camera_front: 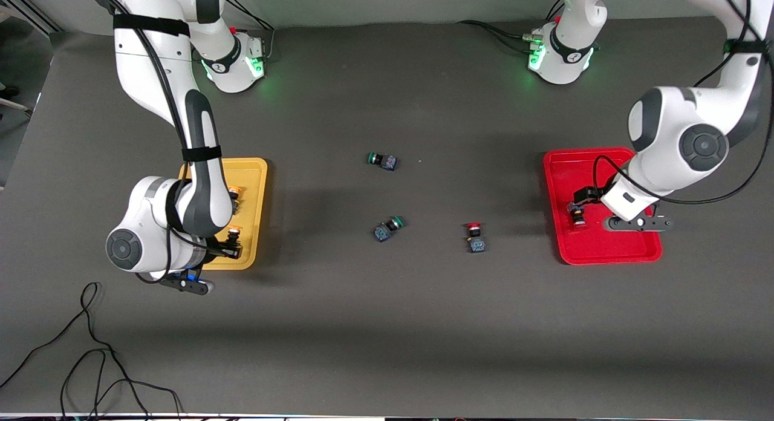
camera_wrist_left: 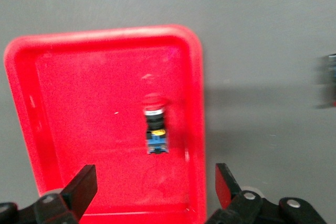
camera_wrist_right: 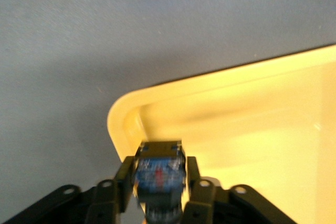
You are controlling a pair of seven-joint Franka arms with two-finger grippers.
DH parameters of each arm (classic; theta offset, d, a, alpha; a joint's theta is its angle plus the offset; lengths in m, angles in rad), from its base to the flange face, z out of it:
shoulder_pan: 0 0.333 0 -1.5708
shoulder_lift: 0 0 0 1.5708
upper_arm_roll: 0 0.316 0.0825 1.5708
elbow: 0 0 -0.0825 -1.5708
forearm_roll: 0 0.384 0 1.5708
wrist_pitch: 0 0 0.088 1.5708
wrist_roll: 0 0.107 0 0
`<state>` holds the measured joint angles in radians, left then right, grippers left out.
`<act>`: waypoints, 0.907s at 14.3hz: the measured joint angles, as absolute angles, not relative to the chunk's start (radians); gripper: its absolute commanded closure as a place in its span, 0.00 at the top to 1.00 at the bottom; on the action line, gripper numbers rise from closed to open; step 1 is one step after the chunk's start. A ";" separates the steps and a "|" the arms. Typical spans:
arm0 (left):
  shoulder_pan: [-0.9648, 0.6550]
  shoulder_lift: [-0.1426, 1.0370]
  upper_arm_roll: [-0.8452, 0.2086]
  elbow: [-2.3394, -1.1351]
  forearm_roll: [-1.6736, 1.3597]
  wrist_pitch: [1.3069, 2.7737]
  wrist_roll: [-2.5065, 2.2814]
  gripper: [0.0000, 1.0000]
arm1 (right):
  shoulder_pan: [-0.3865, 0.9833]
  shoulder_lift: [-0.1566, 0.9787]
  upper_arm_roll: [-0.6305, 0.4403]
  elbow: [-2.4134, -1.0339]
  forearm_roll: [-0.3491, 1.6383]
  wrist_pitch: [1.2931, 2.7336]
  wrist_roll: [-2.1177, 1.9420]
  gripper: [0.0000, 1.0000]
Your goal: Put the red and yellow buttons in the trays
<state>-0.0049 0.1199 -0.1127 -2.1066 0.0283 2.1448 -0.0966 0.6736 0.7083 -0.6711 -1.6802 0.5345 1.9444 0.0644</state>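
We see a dark grey matte surface filling nearly everything, softly lit. Black cables trail loosely across its near edge, and a pale grey wall rises above it.

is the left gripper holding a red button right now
No, the left gripper has its jaws wide apart above the red tray, where a red button lies free.

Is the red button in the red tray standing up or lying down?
Lying down. The red button rests on its side in the red tray, well below the left gripper's open fingers.
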 measured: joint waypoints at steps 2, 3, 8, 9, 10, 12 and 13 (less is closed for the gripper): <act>-0.083 0.125 -0.118 -2.069 0.024 2.133 -0.173 1.00 | 0.677 0.704 -0.676 -1.680 0.535 1.944 0.064 1.00; -0.135 0.139 -0.121 -2.052 0.023 2.135 -0.238 1.00 | 0.680 0.696 -0.682 -1.679 0.535 1.940 0.064 1.00; -0.367 0.346 -0.127 -1.837 0.024 2.176 -0.557 1.00 | 0.694 0.579 -0.752 -1.624 0.508 1.897 0.063 1.00; -0.388 0.399 -0.126 -1.797 0.026 2.201 -0.587 1.00 | 0.695 0.545 -0.759 -1.606 0.479 1.891 0.063 1.00; -0.400 0.452 -0.126 -1.773 0.028 2.237 -0.599 1.00 | 0.695 0.510 -0.762 -1.590 0.453 1.881 0.063 1.00; -0.403 0.547 -0.121 -1.756 0.043 2.306 -0.603 1.00 | 0.696 0.455 -0.762 -1.564 0.430 1.851 0.063 1.00; -0.402 0.588 -0.114 -1.753 0.061 2.338 -0.603 1.00 | 0.698 0.438 -0.762 -1.549 0.426 1.822 0.063 1.00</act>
<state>-0.4020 0.5876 -0.1141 -1.7531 0.0609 2.3381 -0.6025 0.6978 0.4377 -0.7620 -1.5489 0.4263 1.8218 0.0632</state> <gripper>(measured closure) 0.000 0.000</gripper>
